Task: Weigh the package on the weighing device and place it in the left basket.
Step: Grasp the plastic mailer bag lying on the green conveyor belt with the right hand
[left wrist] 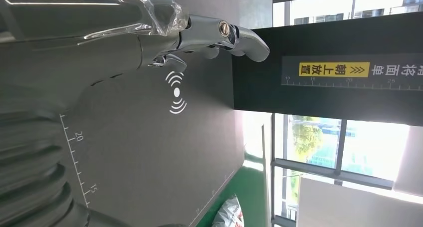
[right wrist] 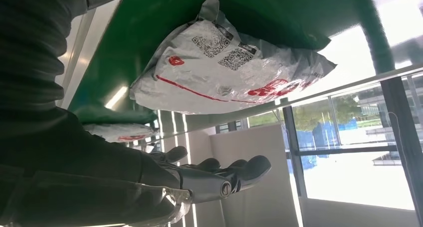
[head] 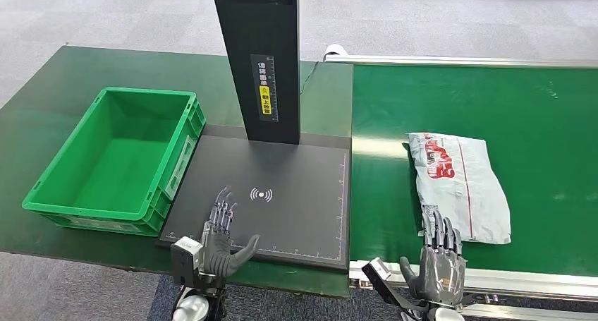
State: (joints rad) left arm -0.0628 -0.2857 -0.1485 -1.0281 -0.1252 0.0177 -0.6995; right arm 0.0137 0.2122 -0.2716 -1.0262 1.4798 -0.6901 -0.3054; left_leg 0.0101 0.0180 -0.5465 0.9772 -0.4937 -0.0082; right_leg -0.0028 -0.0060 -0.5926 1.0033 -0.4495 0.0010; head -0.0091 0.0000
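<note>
A grey plastic package [head: 457,184] with red print lies flat on the green conveyor belt [head: 508,109] to the right; the right wrist view shows the package [right wrist: 224,72] with its QR codes. My right hand [head: 438,257] hovers open at the package's near end, fingers straight, holding nothing. My left hand [head: 220,236] is open above the near part of the black weighing device [head: 282,194], fingers extended toward its white signal mark [head: 261,194]. In the left wrist view the left hand [left wrist: 199,32] reaches over the mark [left wrist: 175,92]. The green basket [head: 116,159] stands left of the scale, with nothing in it.
A black upright post [head: 262,60] with a yellow label rises from the back of the scale. The dark green table [head: 42,116] carries basket and scale; its near edge is close to my hands. A metal rail [head: 508,286] borders the conveyor's near side.
</note>
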